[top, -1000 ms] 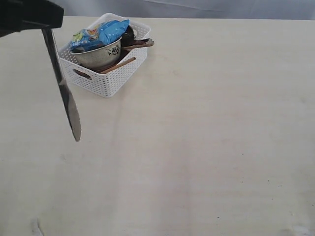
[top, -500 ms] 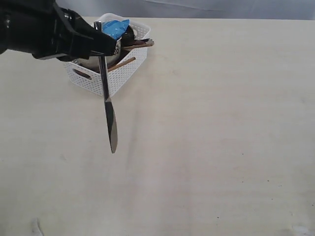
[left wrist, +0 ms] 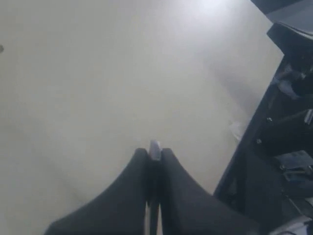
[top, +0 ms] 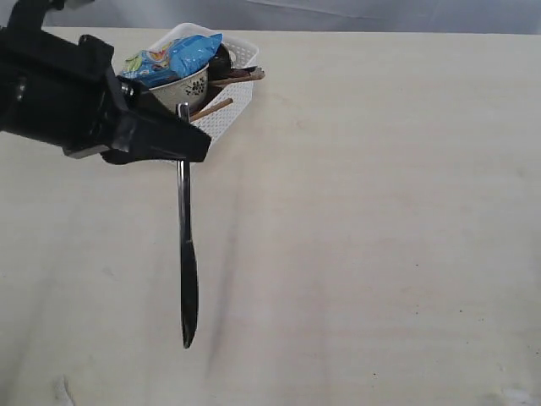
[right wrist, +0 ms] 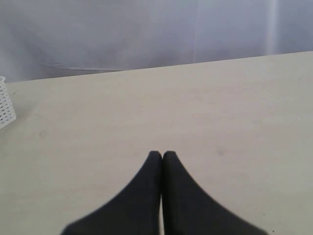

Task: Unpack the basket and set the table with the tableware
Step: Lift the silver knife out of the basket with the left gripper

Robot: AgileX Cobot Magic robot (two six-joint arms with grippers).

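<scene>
- Fingers [left wrist: 129, 193] of the left gripper [top: 194, 150] are pressed nearly together on the top end of a steel knife [top: 185, 254]. Only that thin handle end parts the black pads.
- Right gripper [right wrist: 162, 155]: its two tapered black fingers meet tip to tip, with nothing between them, above bare table [right wrist: 230, 112].
- Readable writing: the blue crinkly snack bag [top: 173, 56] carries coloured print, too small to read. The cream bowl [top: 184, 90] shows a dark flower motif on its side.
- Knife's long axis runs almost straight up and down in the exterior view. The handle end is up in the gripper and the rounded blade tip points down at the tabletop. Whether the tip touches the surface cannot be told.
- Knife hangs in front of the basket [top: 226, 118], clear of it, over the left part of the table.
- Knife is slim, smooth and shiny grey, widening slightly toward the blade.
- Basket is white plastic with perforated, woven-look walls and rounded corners. It stands at the far left of the table, partly hidden by the left arm.
- Bowl sits inside the basket under the bag, and a brown wooden stick [top: 213, 109] leans beside it.
- Table is pale beige with faint grain.
</scene>
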